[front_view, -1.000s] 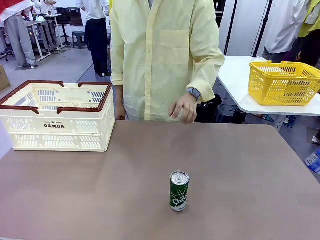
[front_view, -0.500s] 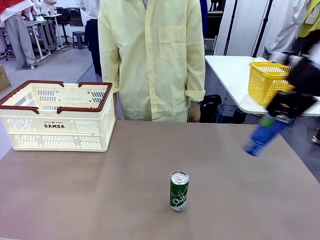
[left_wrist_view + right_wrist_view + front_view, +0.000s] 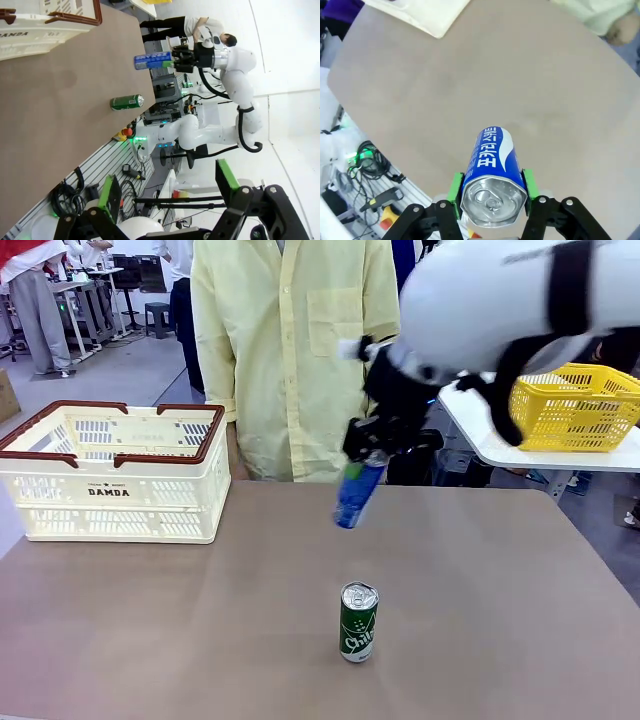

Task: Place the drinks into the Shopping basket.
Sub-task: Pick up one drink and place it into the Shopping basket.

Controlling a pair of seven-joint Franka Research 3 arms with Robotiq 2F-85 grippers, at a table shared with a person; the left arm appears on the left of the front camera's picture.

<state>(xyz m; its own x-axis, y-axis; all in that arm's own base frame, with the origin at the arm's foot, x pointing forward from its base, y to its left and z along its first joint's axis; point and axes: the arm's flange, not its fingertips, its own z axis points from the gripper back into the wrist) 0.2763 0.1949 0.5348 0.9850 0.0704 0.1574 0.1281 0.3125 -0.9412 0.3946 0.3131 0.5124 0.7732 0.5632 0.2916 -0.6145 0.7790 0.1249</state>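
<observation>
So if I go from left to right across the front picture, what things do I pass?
Shopping basket → green can → yellow basket

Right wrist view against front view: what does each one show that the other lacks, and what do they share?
Right wrist view: the silver top of the blue can, with the green pads of the right gripper clamped on its sides. Front view: the green can standing on the table, and the yellow basket. Both: the blue can held above the table, and the Shopping basket.
</observation>
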